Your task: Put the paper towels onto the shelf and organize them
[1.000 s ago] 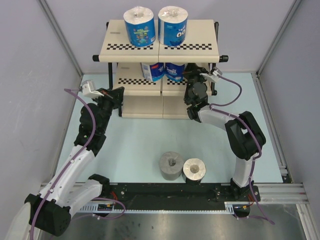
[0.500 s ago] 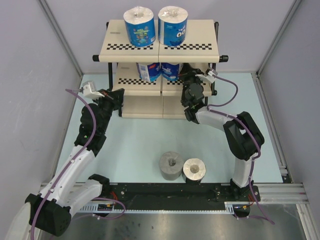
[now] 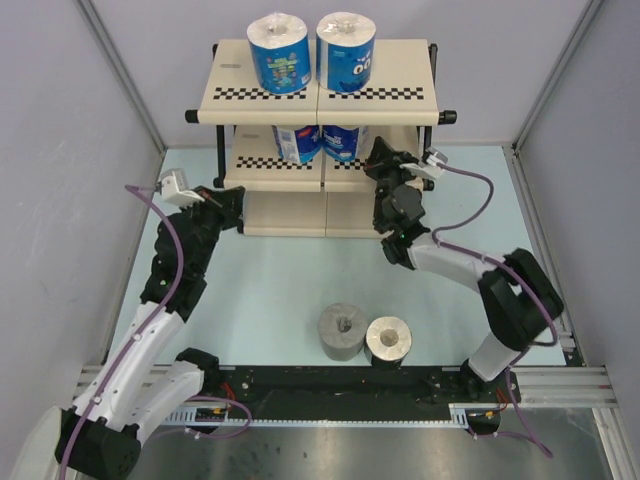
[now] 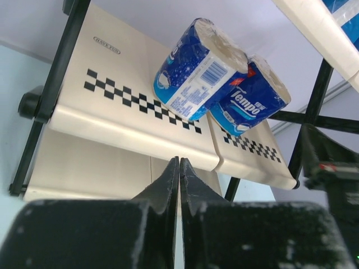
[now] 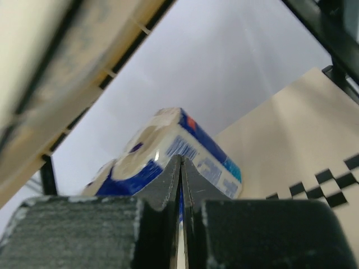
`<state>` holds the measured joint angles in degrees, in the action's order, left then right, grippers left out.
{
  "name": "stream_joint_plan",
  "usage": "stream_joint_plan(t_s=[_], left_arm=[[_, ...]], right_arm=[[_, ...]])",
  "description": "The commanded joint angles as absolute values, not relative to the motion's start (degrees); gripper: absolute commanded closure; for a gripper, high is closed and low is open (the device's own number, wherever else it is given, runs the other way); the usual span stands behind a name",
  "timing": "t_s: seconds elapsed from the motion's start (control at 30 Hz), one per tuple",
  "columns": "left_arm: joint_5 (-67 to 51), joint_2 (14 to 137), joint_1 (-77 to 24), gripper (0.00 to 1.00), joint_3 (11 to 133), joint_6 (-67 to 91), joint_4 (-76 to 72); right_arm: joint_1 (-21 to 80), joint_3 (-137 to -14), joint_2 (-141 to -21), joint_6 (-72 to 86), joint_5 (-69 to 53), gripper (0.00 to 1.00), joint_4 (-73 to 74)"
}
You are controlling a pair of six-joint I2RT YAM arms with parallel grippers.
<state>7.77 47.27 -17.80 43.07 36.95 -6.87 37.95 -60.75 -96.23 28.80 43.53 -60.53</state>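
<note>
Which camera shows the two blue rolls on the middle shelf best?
The left wrist view: both rolls show clearly, side by side. From above, the top board hides most of them; the right hand partly blocks its own camera's view.

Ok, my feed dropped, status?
Left hand and right hand shut, empty, at the beige three-tier shelf. Four blue-wrapped paper rolls shelved; one grey and one white paper roll on the pale-blue table. Nothing blocking them.

The shelved paper towels (image 3: 277, 52) wear blue print; the cream shelf (image 3: 400, 75) has black-and-white checkered strips.
</note>
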Motion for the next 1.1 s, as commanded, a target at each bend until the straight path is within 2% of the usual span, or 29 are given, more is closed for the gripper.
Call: stream_joint_plan(t_s=[0.0,0.1,0.13,0.2,0.3,0.33,0.4,0.6,0.67,0.8,1.07], left_arm=[[8.17,43.25,-17.31,0.93,42.63,36.74,-2.03],[7.91,40.70,-17.31,0.84,41.49,36.91,-0.44],[8.00,40.17,-17.31,0.77,41.31,36.74,1.13],[7.82,38.59,-17.31,0.68,40.78,36.22,2.28],[7.65,37.10,-17.31,0.53,40.26,36.12,3.25],[7.56,36.83,-17.31,0.44,39.99,36.21,3.34],[6.95,36.56,-17.31,0.36,39.55,36.56,3.52],[5.89,36.39,-17.31,0.00,39.29,36.91,4.92],[5.98,36.04,-17.31,0.00,39.29,36.74,5.62],[6.41,35.07,-17.31,0.00,39.29,36.21,6.24],[7.38,34.10,-17.31,0.00,39.55,35.24,7.91]], right_arm=[[40.17,-54.51,-85.97,27.33,44.91,0.93,-56.71],[38.77,-49.84,-76.93,32.15,42.81,0.75,-45.39],[37.63,-49.31,-72.21,34.43,41.76,0.64,-34.91],[31.51,-48.69,-67.70,41.47,35.97,0.56,-20.57],[22.72,-46.77,-61.01,42.11,26.56,0.48,-11.72],[20.67,-46.24,-58.65,41.14,23.24,0.45,-10.91],[15.42,-45.09,-57.05,37.10,19.01,0.38,-9.94],[4.76,-45.09,-58.79,30.59,-6.71,0.17,-12.82],[1.77,-45.09,-60.90,30.50,-11.49,0.13,-15.97],[0.44,-45.70,-65.03,31.02,-19.31,0.12,-20.03],[-0.53,-48.16,-70.84,32.08,-22.77,0.17,-24.78]])
